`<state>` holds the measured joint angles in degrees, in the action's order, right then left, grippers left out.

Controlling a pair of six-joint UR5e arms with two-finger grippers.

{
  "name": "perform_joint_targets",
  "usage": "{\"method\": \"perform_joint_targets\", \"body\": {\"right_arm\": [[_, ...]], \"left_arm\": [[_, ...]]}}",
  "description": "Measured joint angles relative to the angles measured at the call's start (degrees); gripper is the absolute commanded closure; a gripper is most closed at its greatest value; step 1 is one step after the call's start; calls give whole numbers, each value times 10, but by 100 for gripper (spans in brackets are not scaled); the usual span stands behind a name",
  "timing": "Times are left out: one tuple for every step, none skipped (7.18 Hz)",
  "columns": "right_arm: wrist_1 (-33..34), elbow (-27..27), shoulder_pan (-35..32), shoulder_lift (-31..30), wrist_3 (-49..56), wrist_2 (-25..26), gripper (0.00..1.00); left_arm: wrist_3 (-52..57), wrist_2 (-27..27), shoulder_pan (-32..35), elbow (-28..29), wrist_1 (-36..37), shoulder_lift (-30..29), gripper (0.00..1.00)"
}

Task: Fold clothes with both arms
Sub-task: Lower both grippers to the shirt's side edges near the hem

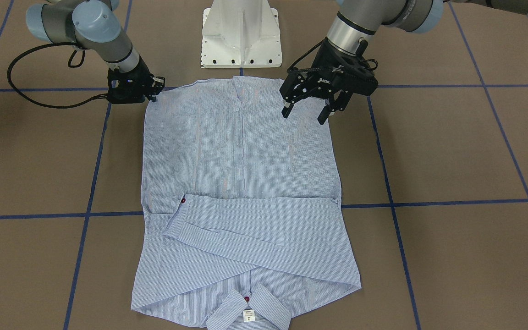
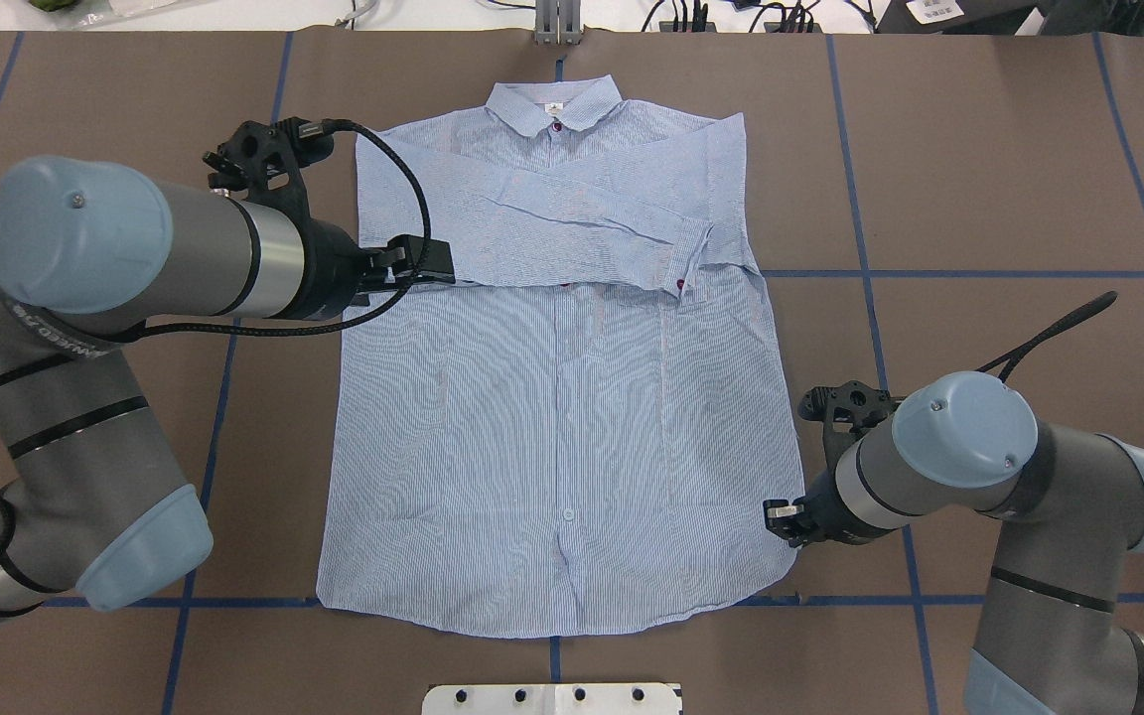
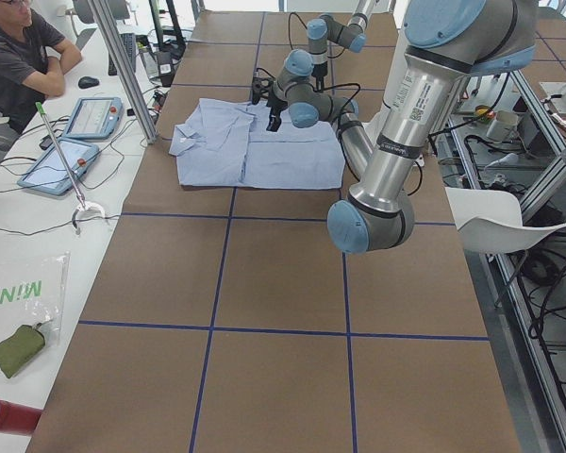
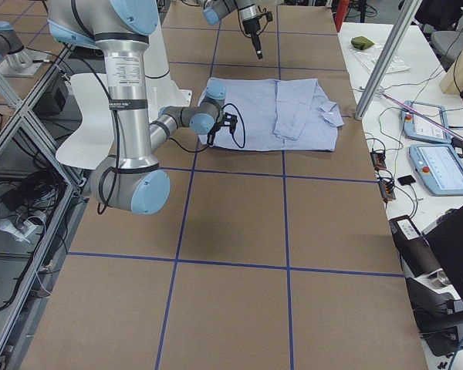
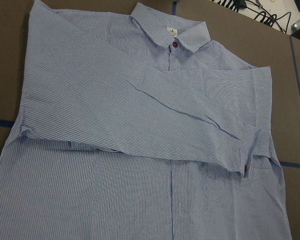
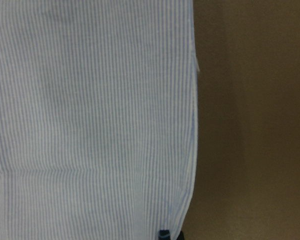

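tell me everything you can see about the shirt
The shirt is light blue with fine white stripes, thin woven-looking cloth. It lies flat, front up and buttoned, on the brown table, collar away from the robot. Both long sleeves are folded across the chest, a dark red button on the top cuff. The right tool sits at a hem corner, gripping the cloth. The left tool hangs open above the shirt.
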<state>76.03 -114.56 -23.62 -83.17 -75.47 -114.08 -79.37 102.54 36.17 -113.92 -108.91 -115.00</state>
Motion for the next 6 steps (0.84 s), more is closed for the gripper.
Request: {"method": "perform_joint_targets", "body": {"right_arm": [[0,-4,0,2,0,4,100],[-1,-6,0,3,0,7,100],[-2,-6,1,5,0,9,100],[-2,-6,1,6,-3,12,100],[-2,-6,1,7,-10,14,100],[-2,-6,1,8,-16,14,100]], "left_arm": [[0,0,-2,-4,0,23,1],[-1,0,-9,-7,0,50,1],[-3,-2,-27,-10,0,78,1],[-8,-9,-57,-11,-1,103,1],[-17,-22,-90,-11,-1,123,1],[-27,-33,-120,-11,0,141,1]]}}
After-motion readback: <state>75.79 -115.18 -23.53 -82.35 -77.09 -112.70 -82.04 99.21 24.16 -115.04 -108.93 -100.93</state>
